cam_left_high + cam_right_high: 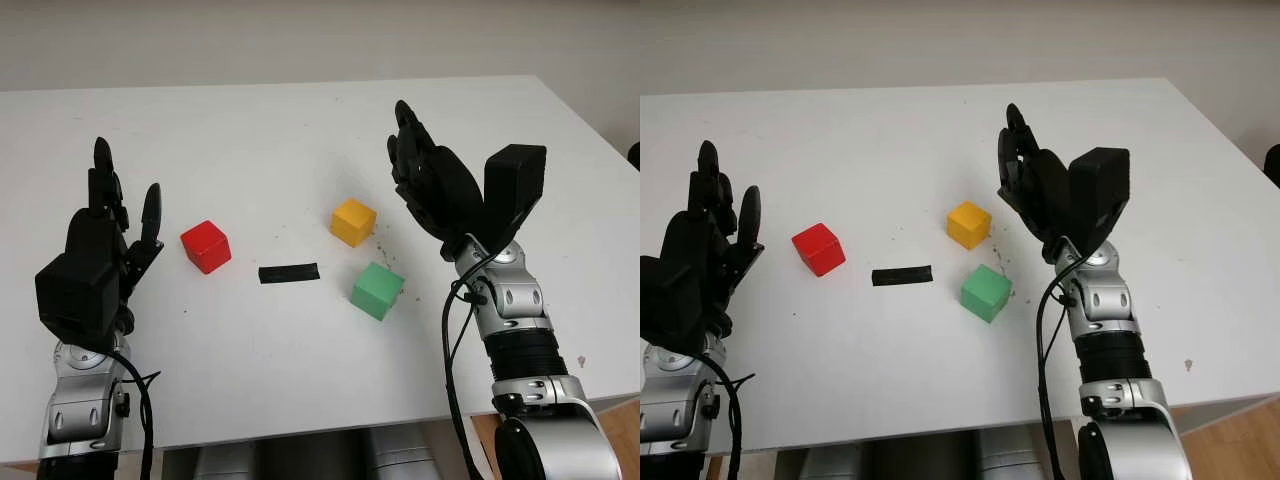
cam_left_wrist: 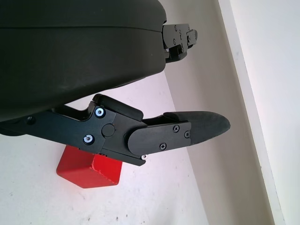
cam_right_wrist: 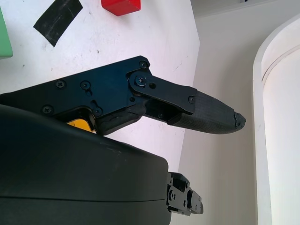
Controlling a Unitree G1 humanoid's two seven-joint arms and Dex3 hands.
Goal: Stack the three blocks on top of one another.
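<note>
While red block point(image 1: 206, 246), yellow block point(image 1: 353, 221), green block point(image 1: 377, 290) are sitting apart on table point(image 1: 300, 140), nothing is being held: left hand point(image 1: 110, 235) open beside red, right hand point(image 1: 425, 180) open near yellow.

Three small cubes lie apart on the white table, none stacked. The red block point(image 1: 205, 246) sits at 9 o'clock. The yellow block point(image 1: 353, 222) sits at 2 o'clock, slightly turned. The green block point(image 1: 377, 290) sits at 4 o'clock, near the yellow one.

The right hand point(image 3: 140, 122) is holding nothing, one finger point(image 3: 206, 112) reaching across. A yellow block point(image 3: 80, 123) is peeking beneath it, with red block point(image 3: 121, 6), black tape point(image 3: 58, 19) and green block point(image 3: 4, 37) lying on the white table point(image 3: 140, 42).
</note>
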